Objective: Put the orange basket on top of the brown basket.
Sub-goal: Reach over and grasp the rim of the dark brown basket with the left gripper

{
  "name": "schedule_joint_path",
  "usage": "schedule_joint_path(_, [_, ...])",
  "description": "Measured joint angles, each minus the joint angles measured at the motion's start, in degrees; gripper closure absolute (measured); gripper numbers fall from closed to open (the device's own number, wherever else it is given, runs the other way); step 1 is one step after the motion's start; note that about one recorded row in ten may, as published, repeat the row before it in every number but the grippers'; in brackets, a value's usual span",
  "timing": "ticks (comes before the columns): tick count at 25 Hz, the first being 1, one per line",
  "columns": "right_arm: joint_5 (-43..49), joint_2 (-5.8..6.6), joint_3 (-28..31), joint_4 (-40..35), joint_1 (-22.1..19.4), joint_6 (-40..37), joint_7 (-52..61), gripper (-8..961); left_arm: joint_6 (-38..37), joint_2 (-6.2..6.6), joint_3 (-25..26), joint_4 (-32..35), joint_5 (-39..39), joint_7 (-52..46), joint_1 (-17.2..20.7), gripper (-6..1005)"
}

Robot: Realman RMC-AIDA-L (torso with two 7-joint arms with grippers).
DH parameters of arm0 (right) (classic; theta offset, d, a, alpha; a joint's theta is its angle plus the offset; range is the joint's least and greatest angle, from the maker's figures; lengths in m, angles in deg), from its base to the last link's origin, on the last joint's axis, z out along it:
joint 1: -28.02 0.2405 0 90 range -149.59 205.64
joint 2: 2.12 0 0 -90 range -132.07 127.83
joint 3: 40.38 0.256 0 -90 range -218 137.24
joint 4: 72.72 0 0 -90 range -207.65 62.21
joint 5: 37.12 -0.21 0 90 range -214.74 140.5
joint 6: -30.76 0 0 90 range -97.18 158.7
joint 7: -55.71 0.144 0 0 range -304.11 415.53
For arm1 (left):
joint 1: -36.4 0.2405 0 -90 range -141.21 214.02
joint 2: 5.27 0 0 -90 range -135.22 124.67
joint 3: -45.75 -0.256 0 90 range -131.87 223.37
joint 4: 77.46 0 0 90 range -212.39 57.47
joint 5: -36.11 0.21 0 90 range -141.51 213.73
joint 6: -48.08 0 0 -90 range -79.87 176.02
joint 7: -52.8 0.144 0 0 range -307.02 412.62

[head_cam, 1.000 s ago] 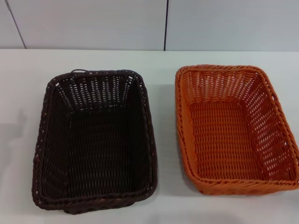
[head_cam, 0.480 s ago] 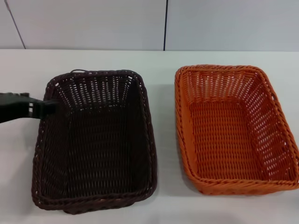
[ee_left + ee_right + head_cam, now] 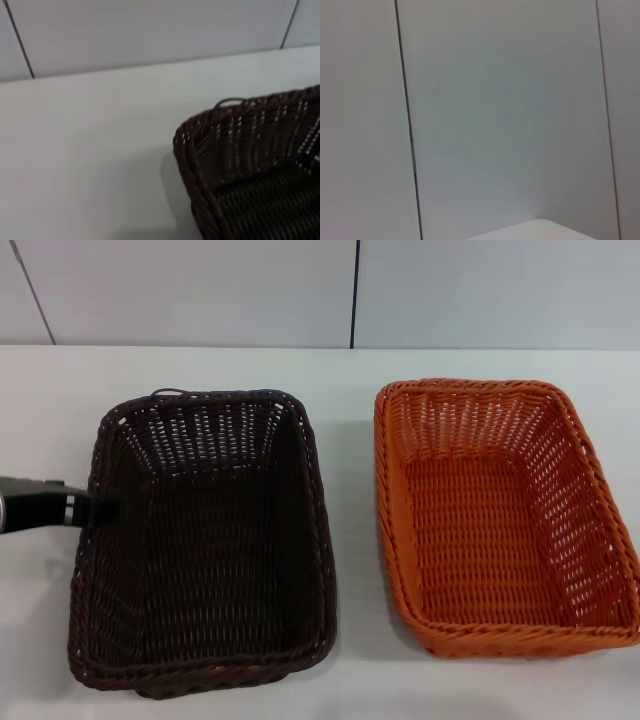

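The brown basket (image 3: 205, 540) stands on the left half of the white table, empty. The orange basket (image 3: 500, 515) stands on the right half, empty, a small gap apart from it. My left gripper (image 3: 105, 508) reaches in from the left edge of the head view, its tip at the brown basket's left rim. The left wrist view shows the brown basket's far left corner (image 3: 240, 150) from close by. My right gripper is out of view; the right wrist view shows only the wall and a corner of the table.
The white table (image 3: 350, 380) ends at a grey panelled wall (image 3: 200, 290) behind the baskets. A strip of bare table lies between the two baskets (image 3: 355, 540).
My left arm came into the head view from the left, reaching the brown basket's left rim, and has since dropped a little lower along that rim. Both baskets have stayed put.
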Motion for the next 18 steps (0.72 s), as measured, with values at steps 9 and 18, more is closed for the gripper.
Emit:
schedule_joint_path(9, [0.2,0.07,-0.2,0.0,0.0,0.1,0.0,216,0.1,-0.05,-0.3,4.6,0.0,-0.1,-1.7,442])
schedule_joint_path(18, [0.4,0.04,-0.3,0.0,-0.5,0.1,-0.1,216,1.5,0.04,-1.0,5.0,-0.5,1.9,-3.0,477])
